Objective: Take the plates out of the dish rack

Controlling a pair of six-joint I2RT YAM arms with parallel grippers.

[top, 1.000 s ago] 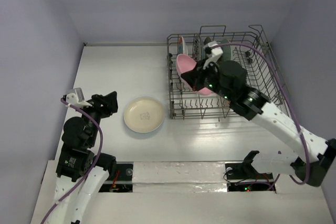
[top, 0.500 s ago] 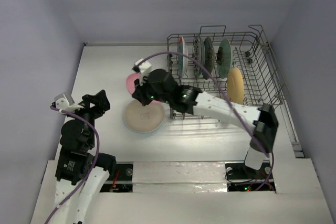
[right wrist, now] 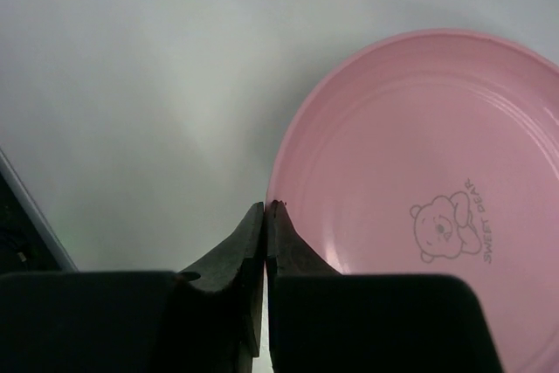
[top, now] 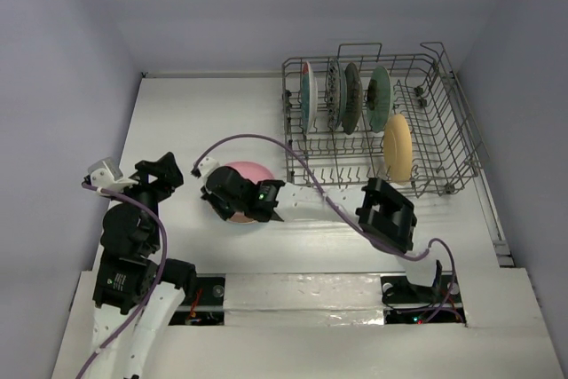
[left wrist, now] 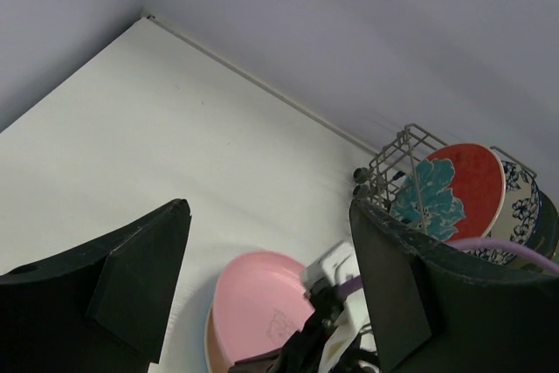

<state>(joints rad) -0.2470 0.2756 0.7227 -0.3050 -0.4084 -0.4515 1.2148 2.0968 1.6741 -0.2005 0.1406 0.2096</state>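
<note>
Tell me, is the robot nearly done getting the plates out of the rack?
Not yet. Two plates are out: the pink plate lies on a cream plate on the table. The right fingers pinch the pink plate's rim, so it isn't let go. About five plates stand in the dish rack. The left fingers are open, holding nothing.

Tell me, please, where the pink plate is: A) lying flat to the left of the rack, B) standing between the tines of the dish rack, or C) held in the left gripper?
A: the pink plate lies flat, face up, outside and left of the dish rack.
</note>
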